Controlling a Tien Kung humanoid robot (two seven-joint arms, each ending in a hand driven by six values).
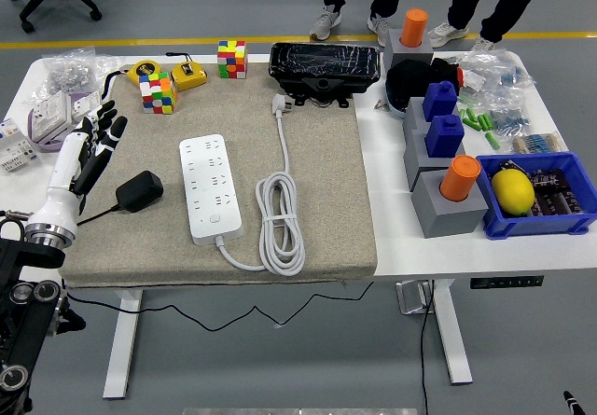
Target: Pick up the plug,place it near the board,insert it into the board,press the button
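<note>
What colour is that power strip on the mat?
White, as is its coiled cable; the power strip shows clearly in the head view.

- There is one view only, from a camera set high on the robot's side, facing forward and down over the white table (pixel 410 247).
- It stands far enough back to take in the whole tabletop, the table's legs and the grey floor (pixel 280 359) below the near edge.
- At the top edge it reaches the yellow floor line (pixel 140 42) and the shoes of people (pixel 326 23) standing beyond the table.
- The left arm (pixel 37 247) enters from the lower left corner.
</note>
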